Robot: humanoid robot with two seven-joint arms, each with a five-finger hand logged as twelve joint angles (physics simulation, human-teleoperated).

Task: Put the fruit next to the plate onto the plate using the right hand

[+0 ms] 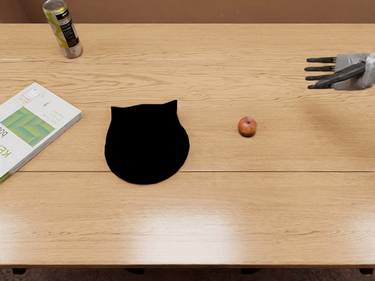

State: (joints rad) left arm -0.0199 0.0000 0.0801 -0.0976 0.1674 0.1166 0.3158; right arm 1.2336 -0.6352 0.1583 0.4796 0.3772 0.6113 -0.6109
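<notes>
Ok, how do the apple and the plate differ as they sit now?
The apple is small, round and red; the plate is far wider, flat and black. The plate's top edge has two ear-like points; the apple's outline is plain. The apple lies nearer the right robot hand than the plate. Both rest on the table, apart.

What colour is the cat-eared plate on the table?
The plate is solid black with no pattern, as the head view shows.

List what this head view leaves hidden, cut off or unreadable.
- Book: left edge cuts its cover; title incomplete.
- Can: label print too small to read.
- Right hand: arm cut off by the right edge.
- Left hand: out of view.
- Cat-shaped black plate: uniformly black, rim height indiscernible.
</notes>
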